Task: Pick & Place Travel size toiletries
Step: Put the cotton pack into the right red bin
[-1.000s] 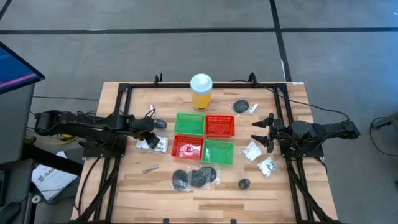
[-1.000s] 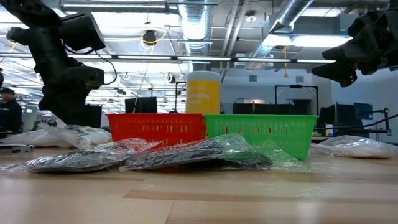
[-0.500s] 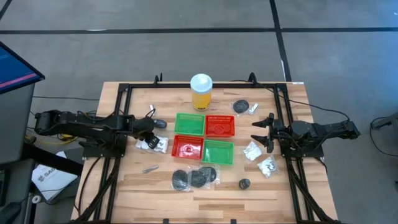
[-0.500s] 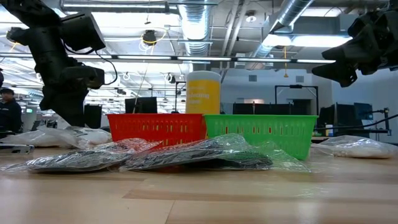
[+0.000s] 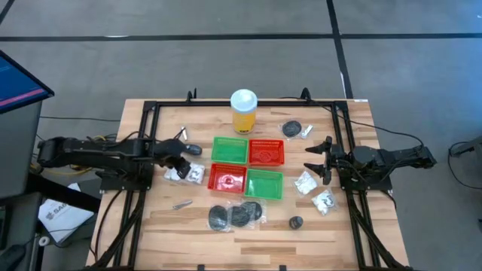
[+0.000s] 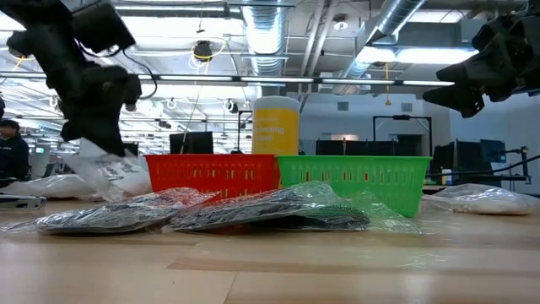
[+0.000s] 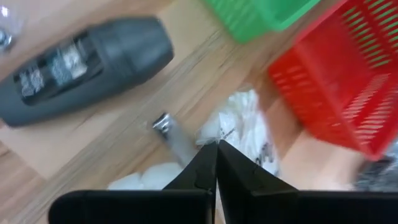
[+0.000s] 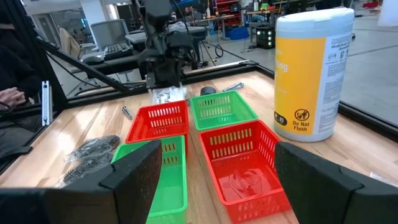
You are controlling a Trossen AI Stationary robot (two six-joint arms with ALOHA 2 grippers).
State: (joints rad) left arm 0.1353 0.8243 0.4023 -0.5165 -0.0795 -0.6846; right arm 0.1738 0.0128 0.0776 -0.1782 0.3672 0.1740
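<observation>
My left gripper [image 5: 178, 158] is shut on a white-and-clear crinkly packet [image 6: 116, 171] at the table's left, beside the lower red basket [image 5: 227, 179]. More white packet material [image 5: 193, 175] lies below it. My right gripper [image 5: 319, 159] hovers open at the right, above two white packets [image 5: 305, 183] [image 5: 325, 202]. Black discs in clear wrap [image 5: 235, 215] lie near the front edge, with single discs at the front right [image 5: 295, 222] and far right [image 5: 292, 129]. A slim silvery piece [image 5: 181, 204] lies front left. My left gripper pinches the white packet between its two shut fingers, by an upper edge [image 7: 231, 132], coming from above and slanting in from the table's left. The packet hangs tilted below the fingers [image 6: 99, 139]. Whether its lower end [image 6: 126, 192] rests on the table I cannot tell.
Four mesh baskets sit mid-table: green [image 5: 230, 150], red [image 5: 266, 152], red, and green [image 5: 263, 184]. A tall yellow bottle [image 5: 243, 111] stands behind them. A dark tube [image 7: 87, 62] and a small metal clipper [image 7: 166, 126] lie near my left gripper. Black frame rails run along both sides.
My left gripper has shut and gone up, and the white packet has come up with it, from lying on the table to hanging tilted beneath the fingers. My right arm has kept still.
</observation>
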